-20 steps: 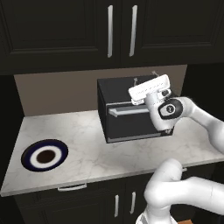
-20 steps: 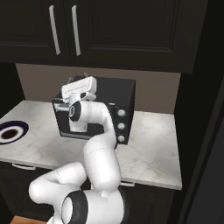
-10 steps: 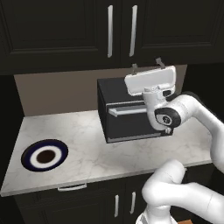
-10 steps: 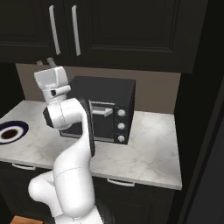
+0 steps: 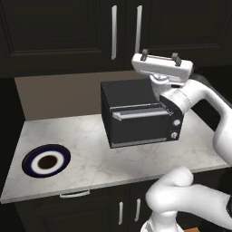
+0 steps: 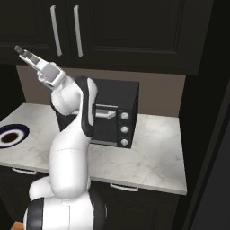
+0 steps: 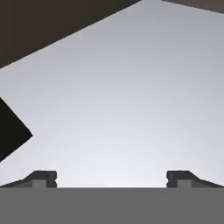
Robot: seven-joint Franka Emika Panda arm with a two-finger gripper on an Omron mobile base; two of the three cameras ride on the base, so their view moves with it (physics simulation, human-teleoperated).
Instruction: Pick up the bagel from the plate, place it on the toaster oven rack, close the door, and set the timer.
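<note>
The tabletop [image 5: 118,158] is white marble, and it is the closest thing to us. On its left side sits the plate [image 5: 46,161], round with a dark blue rim, a white ring and a brown middle. I cannot make out the bagel on it. The plate is well apart from the oven.

Farther back stands the black toaster oven [image 5: 138,113]. Its door [image 5: 138,126] looks shut, with the silver handle [image 5: 139,113] across the front. The knobs [image 5: 176,128] are on its right side. The rack would be inside, so it is hidden.

Highest and farthest up is the hand [image 5: 160,55]. It is raised above the oven, pointing up toward the dark cabinets [image 5: 90,31]. Its two fingers stand wide apart with nothing between them.

So I think the job is well along. The bagel has been taken off the plate. The door is shut again, and only the timer has to be set.
</note>
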